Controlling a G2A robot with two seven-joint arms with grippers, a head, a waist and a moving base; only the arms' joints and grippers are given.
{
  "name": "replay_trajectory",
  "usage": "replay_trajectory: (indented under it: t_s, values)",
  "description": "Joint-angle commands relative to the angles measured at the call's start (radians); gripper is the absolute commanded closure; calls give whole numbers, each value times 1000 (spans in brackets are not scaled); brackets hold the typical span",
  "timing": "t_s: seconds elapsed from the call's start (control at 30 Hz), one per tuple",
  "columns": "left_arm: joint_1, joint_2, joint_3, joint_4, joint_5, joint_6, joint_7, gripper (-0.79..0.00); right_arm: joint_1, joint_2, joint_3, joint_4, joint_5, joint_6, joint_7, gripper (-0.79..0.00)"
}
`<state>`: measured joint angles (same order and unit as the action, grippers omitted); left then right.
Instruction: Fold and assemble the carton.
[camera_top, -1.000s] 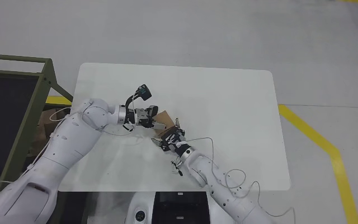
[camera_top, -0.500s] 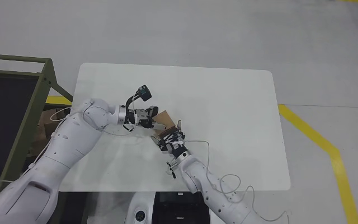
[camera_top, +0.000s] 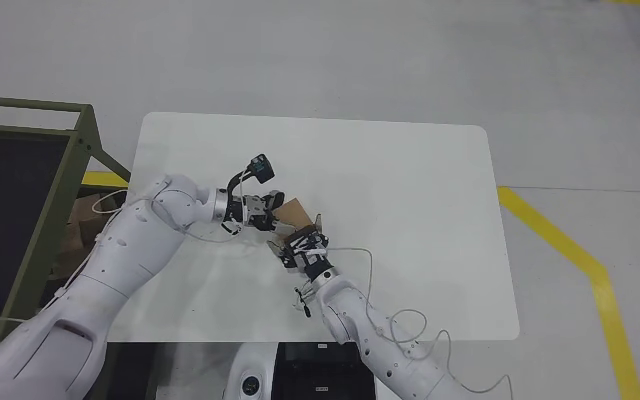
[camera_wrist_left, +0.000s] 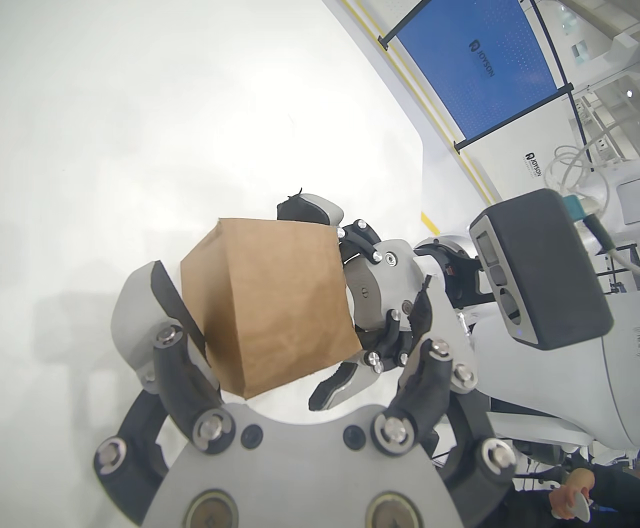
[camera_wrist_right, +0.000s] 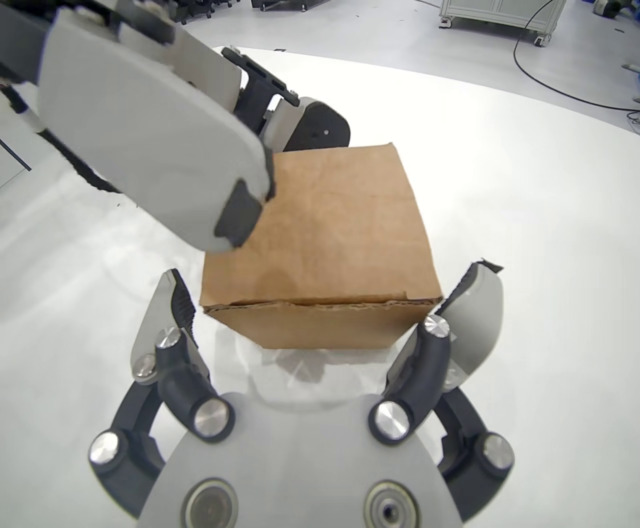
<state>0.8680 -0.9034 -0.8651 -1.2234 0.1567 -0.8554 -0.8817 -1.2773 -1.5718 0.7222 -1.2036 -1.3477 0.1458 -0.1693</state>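
**Both grippers spread around the folded carton**

Left gripper (camera_wrist_left: 290, 280): released, jaws spread wide around one corner of the carton (camera_wrist_left: 270, 300); one of its fingers (camera_wrist_right: 150, 135) lies over the carton's upper face with its dark tip clear of the cardboard; the other stands behind the far edge, and whether it touches cannot be told. Right gripper (camera_wrist_right: 327, 275): unclenched as well, jaws spread to the carton's full width and flanking its near face; one pad meets a corner, the other sits just beside the opposite corner. In the top view the left gripper is at the carton's 9 o'clock and the right gripper at its 5 o'clock, the two close together. Carton: brown, box-shaped, faces closed; a ragged flap seam runs along the upper edge of the face nearest the right gripper; it stands on the white table (camera_top: 420, 180), just toward 9 o'clock from the table's centre. Beyond the table: a green metal frame (camera_top: 45, 104) at 9 o'clock; a yellow floor line (camera_top: 560, 238) at 3 o'clock.
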Motion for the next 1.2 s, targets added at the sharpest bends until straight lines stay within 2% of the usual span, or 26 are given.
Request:
replay_trajectory:
  t_s: [0.0,0.27,0.3,0.43,0.47,0.5,0.57,0.87,1.17]
  values:
    - [-3,-2,4,5,2,-4,2,-785,2,-1,3,0,0,1,5,-785]
    - [-14,-7,14,23,8,-21,7,-785,7,-9,5,0,-2,7,23,-785]
    - [-15,-7,14,26,9,-24,9,-785,6,-10,6,0,-2,9,27,-767]
    - [-19,-9,18,35,7,-38,10,-785,4,-12,8,-2,-4,10,32,-616]
    - [-20,-9,20,38,6,-42,9,-785,3,-12,9,-3,-4,9,34,-505]
    - [-21,-9,21,40,5,-45,9,-785,3,-13,10,-4,-5,8,35,-434]
    - [-24,-10,23,45,3,-51,10,-785,1,-13,12,-5,-7,6,37,-391]
    - [-30,-12,29,53,-2,-62,8,-785,-1,-14,16,-7,-16,2,41,-379]
    - [-31,-4,7,47,-16,-61,16,-785,-4,-14,30,-7,-26,-12,33,-311]
